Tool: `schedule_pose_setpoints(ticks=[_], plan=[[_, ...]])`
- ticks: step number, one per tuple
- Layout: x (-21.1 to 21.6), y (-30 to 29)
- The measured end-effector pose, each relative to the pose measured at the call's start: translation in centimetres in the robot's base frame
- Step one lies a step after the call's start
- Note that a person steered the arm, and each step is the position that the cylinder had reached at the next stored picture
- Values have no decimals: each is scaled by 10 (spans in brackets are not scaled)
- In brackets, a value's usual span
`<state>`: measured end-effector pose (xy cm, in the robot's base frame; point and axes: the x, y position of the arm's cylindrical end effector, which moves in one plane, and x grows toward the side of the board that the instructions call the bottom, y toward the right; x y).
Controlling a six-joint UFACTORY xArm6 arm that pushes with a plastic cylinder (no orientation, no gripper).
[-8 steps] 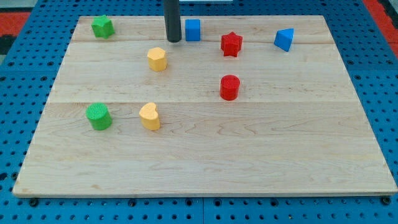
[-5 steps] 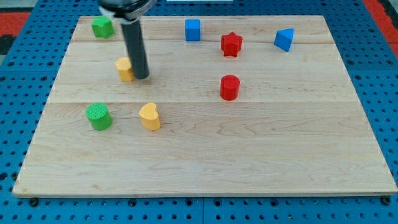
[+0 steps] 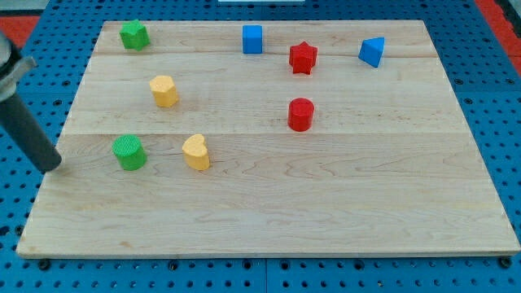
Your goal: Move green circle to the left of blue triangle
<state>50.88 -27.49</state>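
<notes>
The green circle (image 3: 129, 152) stands on the wooden board (image 3: 269, 212) at the view's left. The blue triangle (image 3: 372, 51) sits near the view's top right. My tip (image 3: 52, 165) rests at the board's left edge, a short way to the left of the green circle and apart from it.
A green star-like block (image 3: 133, 35) is at the top left. A yellow block (image 3: 164, 90) and a yellow heart (image 3: 195, 152) lie near the green circle. A blue cube (image 3: 252, 38), a red star (image 3: 303, 58) and a red cylinder (image 3: 300, 114) lie between it and the blue triangle.
My tip swept from the board's top centre down to the left edge. On the way it pushed the upper yellow block to the left. The green circle has not moved.
</notes>
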Motion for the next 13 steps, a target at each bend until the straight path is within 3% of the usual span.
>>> schedule_pose_setpoints(ticks=[2, 3, 4, 7, 8, 11, 13], plan=[[-23, 150], [-75, 220], [-84, 239], [-74, 116], [-82, 103], [-132, 285], [-135, 228]])
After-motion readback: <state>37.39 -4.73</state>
